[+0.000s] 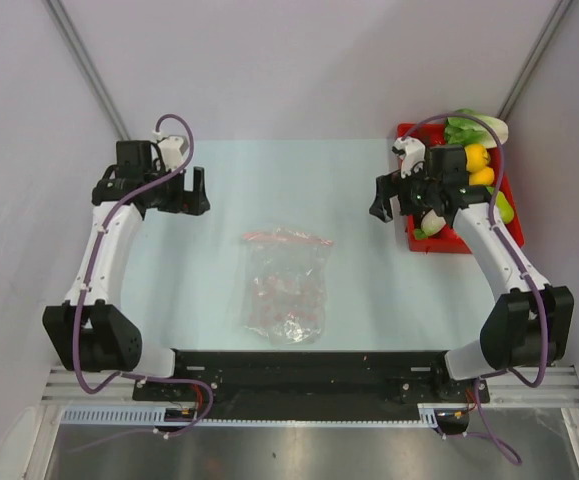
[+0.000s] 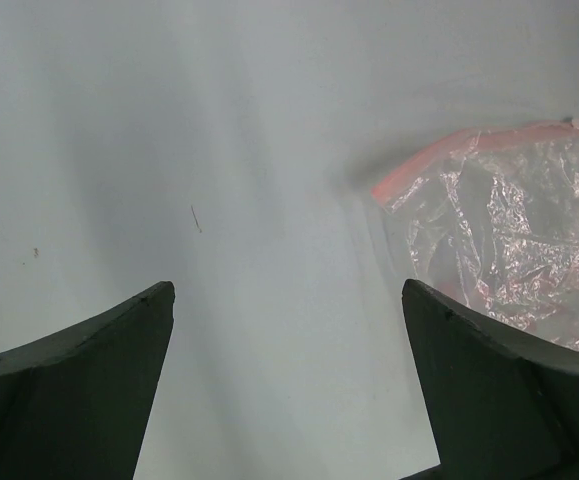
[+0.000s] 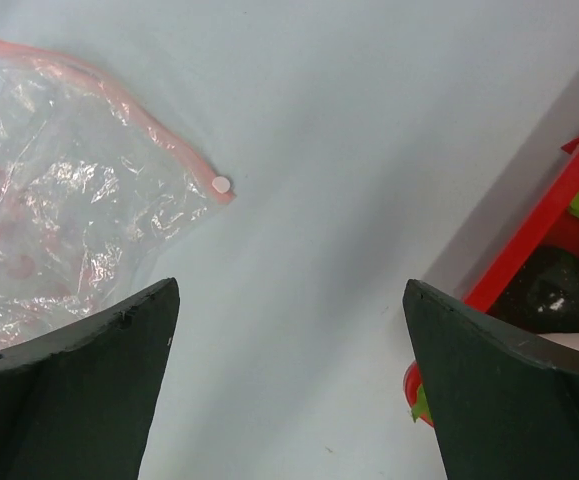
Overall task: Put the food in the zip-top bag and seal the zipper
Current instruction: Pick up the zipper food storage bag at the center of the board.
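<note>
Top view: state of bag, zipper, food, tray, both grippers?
zip-top bag, lying flat mid-table, no food inside
zipper, open or sealed: cannot tell
food, piled in the tray
red tray, loaded, far right
left gripper, jaws open, empty
right gripper, jaws open, empty

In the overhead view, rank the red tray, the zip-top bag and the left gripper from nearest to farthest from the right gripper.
1. Red tray: just beside the right gripper, on the far right.
2. Zip-top bag: in the middle, lower in the view.
3. Left gripper: across on the left side.
</note>
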